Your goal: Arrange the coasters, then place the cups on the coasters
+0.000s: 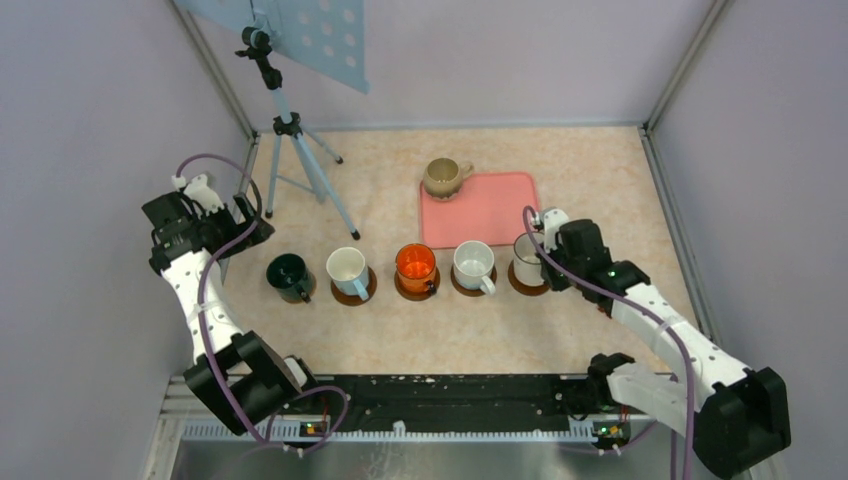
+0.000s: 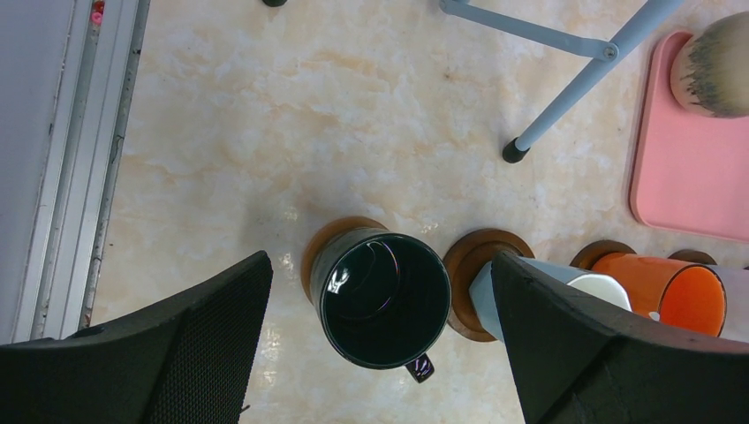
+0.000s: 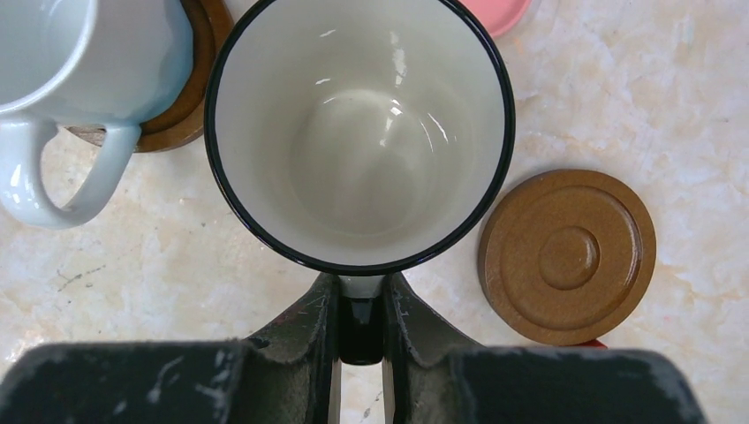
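White mug (image 3: 358, 132) blocks all beneath it; cannot tell if it touches table. Its handle mostly buried in my right gripper (image 3: 360, 309), clamped tight on it. Pale-blue mug (image 3: 62, 62) cut off by frame edge, covers most of brown coaster (image 3: 196, 97). Tan coaster (image 3: 568, 256) bare, just beside white mug. White mug empty. My left gripper (image 2: 380, 265) spread wide, holding nothing. Dark green mug (image 2: 384, 300) empty, on second brown coaster (image 2: 329, 234). Beige mug (image 1: 445, 177) at pink tray (image 1: 490, 215) corner, inside unreadable
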`<state>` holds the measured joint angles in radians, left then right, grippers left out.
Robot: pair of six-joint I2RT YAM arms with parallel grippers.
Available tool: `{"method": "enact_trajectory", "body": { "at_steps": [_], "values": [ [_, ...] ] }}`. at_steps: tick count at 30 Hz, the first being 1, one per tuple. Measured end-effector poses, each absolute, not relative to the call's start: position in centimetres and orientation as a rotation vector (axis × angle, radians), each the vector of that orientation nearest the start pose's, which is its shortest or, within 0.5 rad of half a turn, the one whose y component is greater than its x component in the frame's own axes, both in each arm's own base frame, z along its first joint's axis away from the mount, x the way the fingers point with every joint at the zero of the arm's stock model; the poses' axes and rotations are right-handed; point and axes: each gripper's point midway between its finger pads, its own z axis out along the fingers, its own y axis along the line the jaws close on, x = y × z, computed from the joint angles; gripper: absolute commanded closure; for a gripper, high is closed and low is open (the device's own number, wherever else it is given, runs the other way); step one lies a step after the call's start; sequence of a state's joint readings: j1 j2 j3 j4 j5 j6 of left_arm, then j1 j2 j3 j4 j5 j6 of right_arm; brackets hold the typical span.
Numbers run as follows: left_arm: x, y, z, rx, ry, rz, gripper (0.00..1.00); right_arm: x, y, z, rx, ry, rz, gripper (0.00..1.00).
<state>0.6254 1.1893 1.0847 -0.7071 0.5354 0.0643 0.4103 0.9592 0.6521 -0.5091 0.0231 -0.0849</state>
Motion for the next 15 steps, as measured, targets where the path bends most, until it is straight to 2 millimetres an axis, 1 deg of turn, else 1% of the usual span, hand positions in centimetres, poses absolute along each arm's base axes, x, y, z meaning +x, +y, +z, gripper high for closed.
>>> {"method": "enact_trajectory", "body": {
  "at_steps": [6,7,8,11,15],
  "values": [
    [29.36,10.39,20.35,-0.392,2.217,-0.277,0.01,24.66,9.39,9.46,-0.596,2.336,0.086,1.00],
    [29.37,10.40,20.37,-0.391,2.216,-0.276,0.01,24.71,9.34,9.46,-0.600,2.333,0.082,0.97],
    [29.37,10.39,20.37,-0.391,2.216,-0.276,0.01,24.77,9.30,9.48,-0.600,2.330,0.077,0.90],
    [29.37,10.41,20.37,-0.391,2.216,-0.276,0.01,24.86,9.20,9.36,-0.602,2.327,0.068,0.76],
    [29.38,10.39,20.38,-0.391,2.216,-0.276,0.01,25.18,9.22,9.50,-0.620,2.310,0.059,0.73]
  ]
}}
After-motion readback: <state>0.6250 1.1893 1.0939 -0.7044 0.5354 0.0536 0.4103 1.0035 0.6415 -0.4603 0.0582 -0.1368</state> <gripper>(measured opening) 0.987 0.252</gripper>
